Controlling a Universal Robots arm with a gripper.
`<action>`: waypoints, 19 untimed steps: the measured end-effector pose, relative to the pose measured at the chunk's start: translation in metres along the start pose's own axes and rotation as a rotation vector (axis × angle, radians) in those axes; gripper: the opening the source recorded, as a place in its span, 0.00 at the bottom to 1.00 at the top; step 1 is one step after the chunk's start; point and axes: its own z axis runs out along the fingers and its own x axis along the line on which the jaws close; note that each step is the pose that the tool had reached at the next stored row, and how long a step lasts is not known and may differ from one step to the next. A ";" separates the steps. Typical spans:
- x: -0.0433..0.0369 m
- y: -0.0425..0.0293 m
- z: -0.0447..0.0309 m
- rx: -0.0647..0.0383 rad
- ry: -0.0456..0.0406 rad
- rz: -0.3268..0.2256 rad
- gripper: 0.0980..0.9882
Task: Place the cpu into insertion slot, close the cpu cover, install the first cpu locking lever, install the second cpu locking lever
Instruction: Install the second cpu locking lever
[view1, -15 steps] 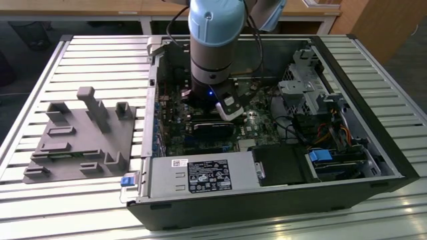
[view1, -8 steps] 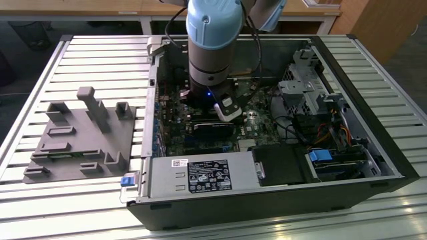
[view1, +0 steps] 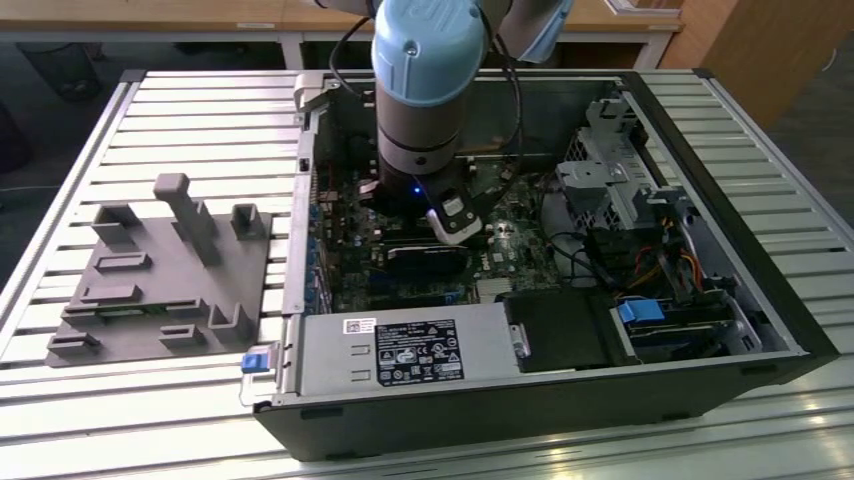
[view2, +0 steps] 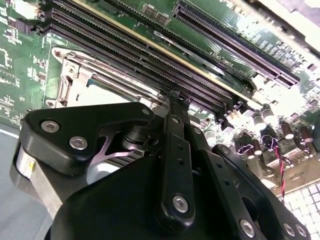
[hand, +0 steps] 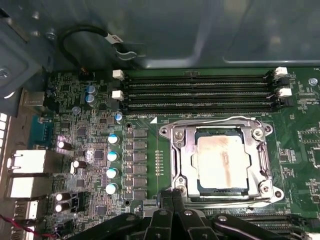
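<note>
In the first wrist view the cpu (hand: 222, 162), silvery with a pale smear on top, lies flat in the insertion slot (hand: 201, 189) on the green board. The cpu cover (hand: 182, 160), a silvery frame, lies down around it. One thin wire lever (hand: 220, 120) runs along the cover's side by the memory slots, and another (hand: 230, 203) runs along the side nearest my gripper. My gripper (hand: 173, 199) is shut, its black fingertips together just off a corner of the socket, with nothing seen between them. In the second wrist view the gripper (view2: 176, 98) hovers close beside the cover (view2: 70, 75).
Long black memory slots (hand: 195, 90) lie beyond the socket. Capacitors (hand: 112, 155) and rear ports (hand: 27, 162) stand to one side, and a black cable (hand: 90, 37) loops on the case wall. In the exterior view the arm reaches into the open case (view1: 774, 330); a grey fixture (view1: 167, 270) sits at the exterior view's left.
</note>
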 end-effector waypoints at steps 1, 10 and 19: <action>0.0002 -0.0002 0.0005 -0.002 0.0001 0.000 0.03; 0.0007 -0.0004 -0.0024 -0.011 0.0003 0.000 0.03; 0.0008 0.0013 -0.0088 -0.011 0.0005 0.000 0.03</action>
